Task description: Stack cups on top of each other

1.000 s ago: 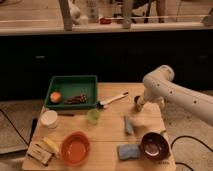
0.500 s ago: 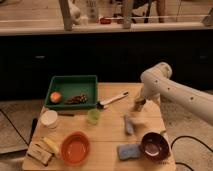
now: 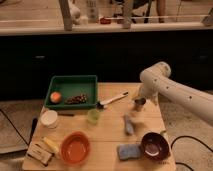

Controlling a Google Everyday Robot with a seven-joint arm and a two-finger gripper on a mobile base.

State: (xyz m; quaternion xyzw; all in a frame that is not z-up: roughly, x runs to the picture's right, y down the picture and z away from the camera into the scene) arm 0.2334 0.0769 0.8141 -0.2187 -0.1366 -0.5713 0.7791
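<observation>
The pale green cup (image 3: 93,116) stands upright near the middle of the wooden table (image 3: 112,134). The dark grey cup (image 3: 139,104) is at the right side of the table, directly under my gripper (image 3: 139,99). The white arm reaches in from the right and the gripper points down at the grey cup. I cannot tell whether the grey cup is held or stands on the table. The two cups are well apart, the green one to the left of the grey one.
A green tray (image 3: 72,81) holding an orange fruit (image 3: 55,96) sits at the back left. A white-handled utensil (image 3: 113,100) lies between the cups. Near the front are an orange bowl (image 3: 75,147), a dark purple bowl (image 3: 154,145), a blue sponge (image 3: 128,150) and a white container (image 3: 49,118).
The arm and gripper have shifted slightly to the left over the grey cup. The green cup and the other objects have not moved.
</observation>
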